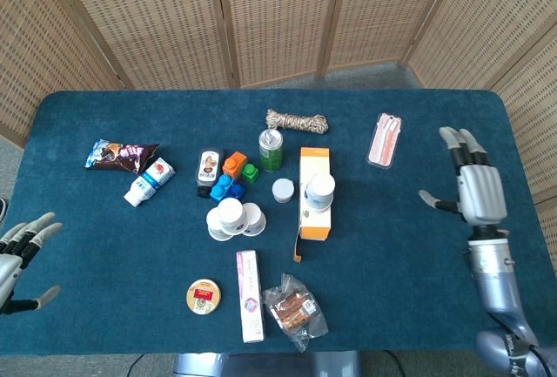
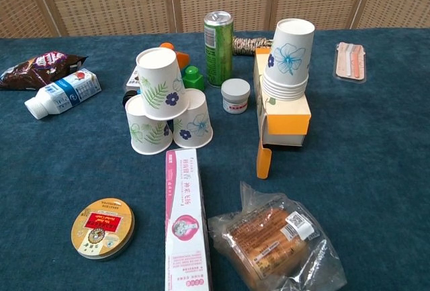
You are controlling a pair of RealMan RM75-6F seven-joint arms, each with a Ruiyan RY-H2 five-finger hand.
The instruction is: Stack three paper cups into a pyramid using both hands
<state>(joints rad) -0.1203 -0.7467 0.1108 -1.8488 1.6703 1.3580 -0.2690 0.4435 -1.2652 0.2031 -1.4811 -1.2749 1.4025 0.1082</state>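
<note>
Three floral paper cups stand upside down as a small pyramid: two base cups [image 2: 149, 127] [image 2: 195, 119] side by side and a top cup [image 2: 161, 82] resting across them, slightly tilted. In the head view the pyramid [image 1: 233, 218] sits left of centre. A stack of spare cups [image 2: 289, 59] stands on an orange and white box [image 2: 282, 106]. My right hand [image 1: 474, 187] hovers open over the table's right side, far from the cups. My left hand [image 1: 19, 251] is open at the left edge. Neither hand shows in the chest view.
A green can [image 2: 218, 38], white jar [image 2: 236, 95], toy blocks [image 1: 231, 178], rope coil [image 1: 296, 120], milk bottle [image 2: 62, 93], snack bag [image 2: 40, 65], toothpaste box [image 2: 183, 220], round tin [image 2: 103, 227], wrapped bread [image 2: 275, 240] and a pink packet [image 2: 351, 60] surround the pyramid.
</note>
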